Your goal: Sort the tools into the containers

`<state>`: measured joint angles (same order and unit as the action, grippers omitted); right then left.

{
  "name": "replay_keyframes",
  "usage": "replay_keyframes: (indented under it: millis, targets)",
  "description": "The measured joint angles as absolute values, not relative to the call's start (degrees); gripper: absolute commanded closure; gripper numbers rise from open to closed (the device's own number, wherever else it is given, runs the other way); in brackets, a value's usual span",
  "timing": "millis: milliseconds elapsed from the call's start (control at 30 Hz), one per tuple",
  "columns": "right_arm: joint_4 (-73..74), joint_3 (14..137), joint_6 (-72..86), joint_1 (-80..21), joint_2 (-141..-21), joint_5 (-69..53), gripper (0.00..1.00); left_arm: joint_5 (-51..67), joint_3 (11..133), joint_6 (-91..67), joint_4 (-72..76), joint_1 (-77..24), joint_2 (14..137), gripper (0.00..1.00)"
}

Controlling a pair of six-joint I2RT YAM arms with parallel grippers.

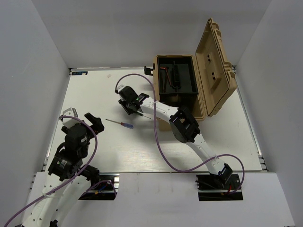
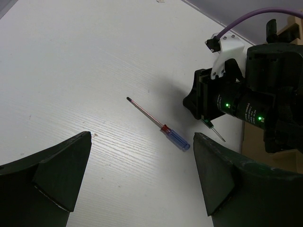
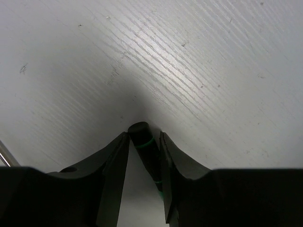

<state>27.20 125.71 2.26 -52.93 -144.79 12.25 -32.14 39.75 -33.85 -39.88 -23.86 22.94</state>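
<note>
A thin screwdriver with a red-blue handle (image 1: 124, 124) lies on the white table; it also shows in the left wrist view (image 2: 176, 138). My right gripper (image 1: 128, 108) is part open around the black, green-banded handle of a second screwdriver (image 3: 140, 131), close over the table. Its metal tip (image 2: 219, 137) sticks out back under the wrist. My left gripper (image 1: 83, 118) is open and empty, a little to the left of the red-blue screwdriver, which lies beyond its wide-apart fingers (image 2: 215, 175).
An open tan toolbox (image 1: 215, 71) stands at the back right, lid up. Its black tray (image 1: 176, 97) holds a reddish hex key (image 1: 165, 72) and dark tools. A purple cable (image 1: 156, 137) loops over the table beside the right arm.
</note>
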Motion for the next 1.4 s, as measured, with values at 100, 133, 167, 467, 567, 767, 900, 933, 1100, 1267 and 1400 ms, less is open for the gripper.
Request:
replay_keyframes:
  millis: [100, 133, 167, 467, 567, 767, 900, 933, 1100, 1267, 1400]
  targets:
    - [27.24, 125.69, 1.37, -52.88, -144.73, 11.68, 0.61, -32.14, 39.75, -33.85, -39.88, -23.86, 22.94, 0.02]
    - [27.27, 125.69, 1.19, -52.88, -144.73, 11.55, 0.61, -32.14, 39.75, -33.85, -39.88, -23.86, 22.94, 0.02]
    - [27.31, 125.67, 1.08, -52.86, -144.70, 11.38, 0.61, -32.14, 39.75, -33.85, -39.88, -23.86, 22.94, 0.02]
    - [28.21, 124.70, -0.84, -52.23, -143.92, 9.56, 0.92, -31.24, 39.75, -33.45, -39.40, -23.86, 23.24, 0.04]
    - [28.53, 124.70, -1.13, -52.05, -143.79, 8.75, 1.00, -30.37, 39.64, -33.41, -38.54, -23.86, 24.29, 0.04]
    - [30.52, 124.73, -1.63, -51.42, -143.26, 4.69, 1.00, -28.01, 38.15, -33.43, -37.26, -23.86, 25.28, 0.10]
    - [34.24, 125.43, -1.63, -50.96, -142.74, -0.86, 1.00, -25.74, 37.43, -34.20, -36.75, -23.86, 27.46, 0.21]
    - [35.14, 125.86, -1.56, -50.96, -142.54, -2.55, 1.00, -25.32, 37.39, -34.61, -36.73, -23.86, 28.67, 0.25]
    - [37.95, 128.29, -0.21, -51.00, -140.00, -9.78, 1.00, -23.11, 36.73, -37.47, -36.60, -23.86, 35.64, 0.30]
    - [38.72, 130.52, 2.17, -51.05, -134.74, -14.41, 1.00, -20.93, 35.62, -40.14, -35.79, -23.86, 38.20, 0.30]
    - [38.98, 132.64, 3.62, -50.96, -130.85, -15.94, 1.00, -19.90, 34.85, -42.30, -35.31, -23.86, 37.65, 0.25]
